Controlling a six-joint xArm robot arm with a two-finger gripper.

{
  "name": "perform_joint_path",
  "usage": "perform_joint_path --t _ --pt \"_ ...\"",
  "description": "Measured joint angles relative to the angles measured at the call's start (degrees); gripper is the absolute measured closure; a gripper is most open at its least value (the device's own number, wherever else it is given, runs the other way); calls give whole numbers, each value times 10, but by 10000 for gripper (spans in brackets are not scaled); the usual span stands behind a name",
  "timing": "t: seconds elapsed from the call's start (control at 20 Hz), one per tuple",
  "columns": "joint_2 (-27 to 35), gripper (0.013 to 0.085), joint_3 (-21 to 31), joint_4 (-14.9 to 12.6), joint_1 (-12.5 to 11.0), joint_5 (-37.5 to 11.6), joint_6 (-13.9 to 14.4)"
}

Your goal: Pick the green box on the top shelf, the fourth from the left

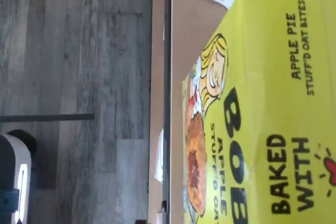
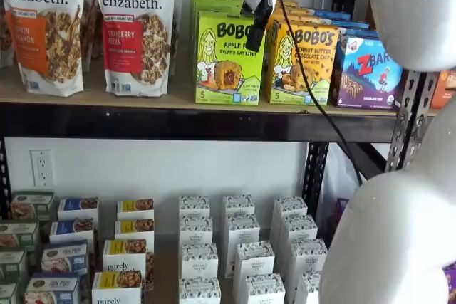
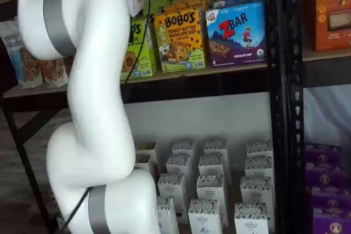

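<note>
**Inspector:** On the top shelf (image 2: pixel 107 97), the green box (image 2: pixel 229 58) is standing upright at the front edge, its long axis running vertical, more green cartons lining up behind it.

**Clerk:** And its neighbours?

**Inspector:** The yellow-orange Bobo's box (image 2: pixel 303 62) is sitting just beside it on one side; the granola bag (image 2: pixel 135 26) is standing near on the other, with a gap between. Room is looking tight on the yellow side and freer on the bag side.

**Clerk:** Where is the gripper (image 2: pixel 258 30) hanging?

**Inspector:** Before the box's upper corner nearest the yellow carton; the box is lying mostly below and behind the fingers. In the wrist view the green panel is filling much of the frame, so I am judging it close.

**Clerk:** Fingers?

**Inspector:** They are showing side-on as one dark shape. I cannot tell whether they are parted, or holding anything.
</note>
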Motion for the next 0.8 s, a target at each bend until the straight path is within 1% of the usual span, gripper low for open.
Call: perform_joint_path --t 0.05,0.1,0.15,0.25,0.3,0.35,0.4,0.45,0.5,0.6,0.8 --pt "-2 130 3 1 0 -4 0" --pt "-5 170 8 3 -1 -10 -1" --pt "-5 170 9 5 -2 -12 -2" --pt "-4 250 8 8 -3 -8 -3" --pt "-4 250 7 9 -3 -7 -3" --pt "-4 290 7 10 -4 -6 -4" --pt "-4 290 8 11 -5 -5 -4" --pt "-5 330 9 12 -5 -6 -5" --pt "-5 330 9 13 -6 -6 -5" --pt "-5 410 8 15 -7 -4 -6" --pt "-4 410 6 10 -6 -1 -5"
